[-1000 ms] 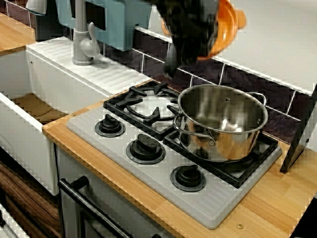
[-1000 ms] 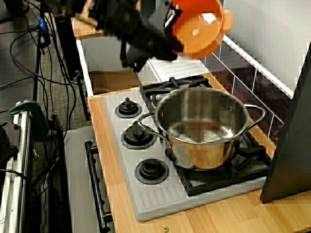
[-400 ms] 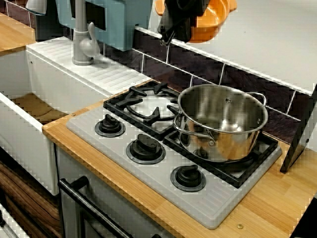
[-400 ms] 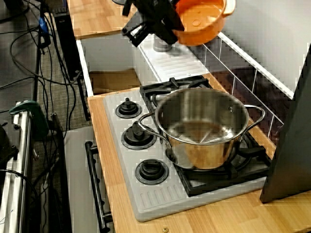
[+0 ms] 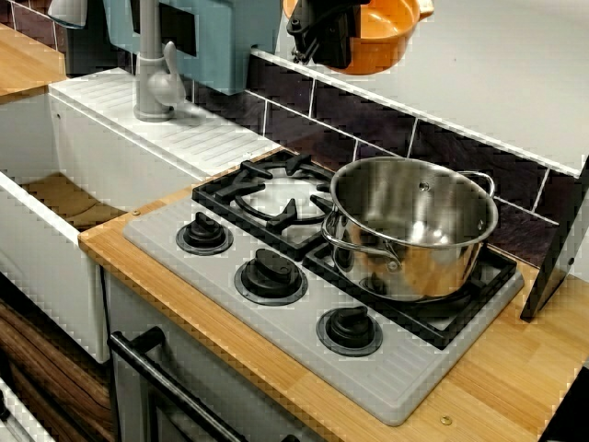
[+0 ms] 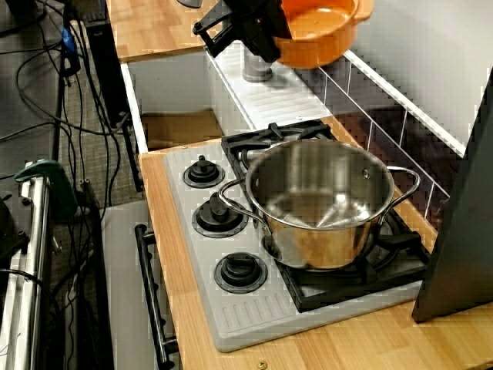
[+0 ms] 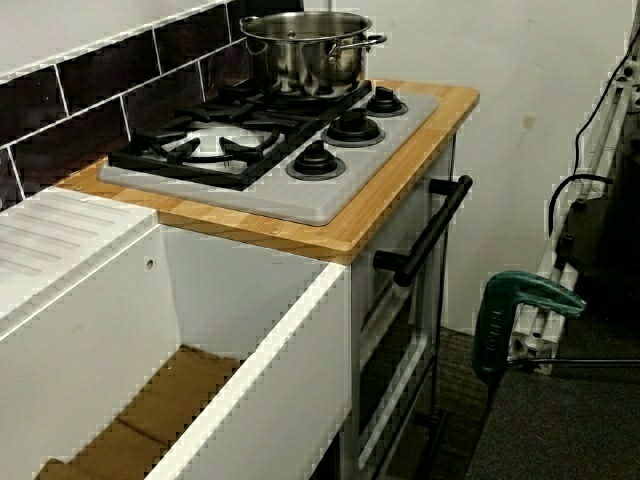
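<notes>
While three black knobs (image 5: 271,274) are lining the front of the grey stove (image 5: 386,387), a steel pot (image 5: 412,226) is sitting on the right burner just behind them, looking empty, and the left burner (image 5: 271,193) is lying bare beside it. To the left, a white sink (image 5: 55,239) is dropping below the counter (image 5: 515,368), with a grey tap (image 5: 152,74) standing on its ridged drainboard (image 5: 175,124). Farther back, high above the dark tiles (image 5: 368,120), the black gripper (image 5: 339,37) is holding an orange bowl (image 5: 382,41) in the air, well apart from the pot, mouth up and tilting slightly. In the side view its fingers are clamping the bowl's near rim. The bowl is looking like smooth, stiff plastic, probably light and a little slippery, so the rim or the small tab handle (image 5: 425,9) is seeming the best place to take hold. The view from the sink end is showing stove and pot, but neither gripper nor bowl.
</notes>
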Controlling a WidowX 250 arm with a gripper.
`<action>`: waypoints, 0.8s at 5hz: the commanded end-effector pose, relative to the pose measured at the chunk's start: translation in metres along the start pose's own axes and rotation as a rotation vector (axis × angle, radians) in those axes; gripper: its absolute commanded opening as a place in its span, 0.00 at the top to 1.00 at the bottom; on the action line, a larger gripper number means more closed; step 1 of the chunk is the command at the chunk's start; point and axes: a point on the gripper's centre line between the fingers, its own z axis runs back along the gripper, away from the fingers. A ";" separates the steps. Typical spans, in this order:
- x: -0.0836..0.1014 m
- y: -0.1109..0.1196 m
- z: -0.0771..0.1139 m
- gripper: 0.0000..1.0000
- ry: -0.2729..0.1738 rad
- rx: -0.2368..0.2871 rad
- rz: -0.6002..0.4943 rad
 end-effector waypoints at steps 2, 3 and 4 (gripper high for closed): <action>-0.010 0.018 0.014 1.00 -0.142 -0.148 0.003; -0.013 0.017 0.014 1.00 -0.177 -0.209 0.000; -0.021 0.016 0.008 1.00 -0.187 -0.265 0.029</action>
